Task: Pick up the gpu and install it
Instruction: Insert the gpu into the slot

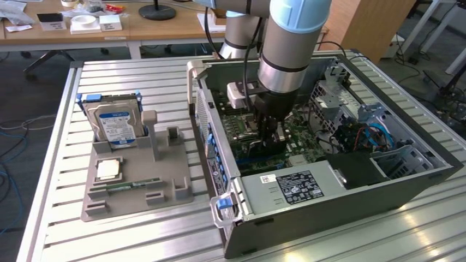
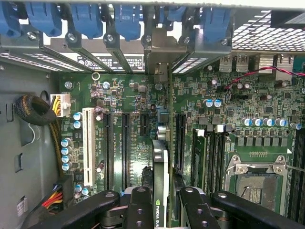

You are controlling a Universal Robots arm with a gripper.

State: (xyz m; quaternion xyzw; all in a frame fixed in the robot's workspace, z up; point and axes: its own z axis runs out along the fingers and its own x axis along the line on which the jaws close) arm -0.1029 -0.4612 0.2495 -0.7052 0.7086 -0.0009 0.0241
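Seating the gpu point(image 2: 162, 181) well calls for keeping the card square to its slot on the motherboard point(image 2: 143, 119) and its bracket lined up with the rear opening. The gripper point(image 2: 164, 210) pinches the card edge-on between its fingers point(image 2: 140, 210), inside the open computer case point(image 1: 407, 180), directly above the board.

A slatted metal table point(image 1: 145, 82) stands on dark floor point(image 1: 29, 109). Behind it, wooden desks point(image 1: 131, 30) carry boxes point(image 1: 109, 23), tape point(image 1: 84, 21) and a round black base point(image 1: 157, 11).
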